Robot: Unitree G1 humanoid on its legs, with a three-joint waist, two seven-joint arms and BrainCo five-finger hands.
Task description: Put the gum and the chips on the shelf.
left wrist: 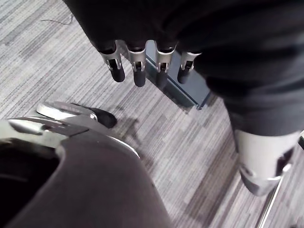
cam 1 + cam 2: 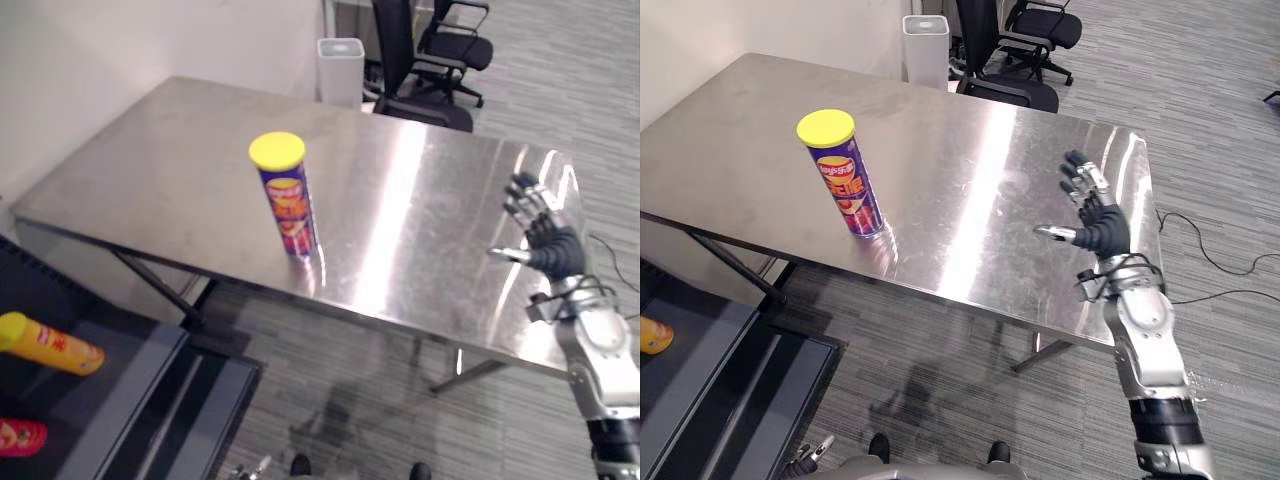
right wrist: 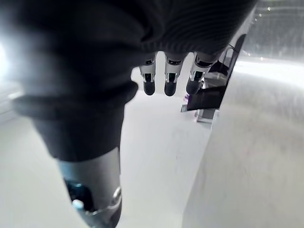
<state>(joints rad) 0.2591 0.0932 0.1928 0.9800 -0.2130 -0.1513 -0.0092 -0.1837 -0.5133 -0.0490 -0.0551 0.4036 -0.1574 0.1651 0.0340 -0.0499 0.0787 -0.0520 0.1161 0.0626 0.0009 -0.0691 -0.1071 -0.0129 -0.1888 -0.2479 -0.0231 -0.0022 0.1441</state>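
A purple chips can (image 2: 287,203) with a yellow lid stands upright near the front edge of the steel table (image 2: 420,190). My right hand (image 2: 548,240) hovers open over the table's right end, well to the right of the can, with fingers spread and nothing in it. Its straight fingers (image 3: 166,78) show in the right wrist view. My left hand (image 1: 137,64) hangs open and empty low over the carpet. At the lower left is a dark shelf (image 2: 120,400). On it lie a yellow-capped orange tube (image 2: 50,346) and a red item (image 2: 20,437).
A white bin (image 2: 340,68) stands beyond the table's far edge, with black office chairs (image 2: 430,60) beside it. A white wall runs along the table's left side. Grey carpet lies between the table's front edge and the shelf.
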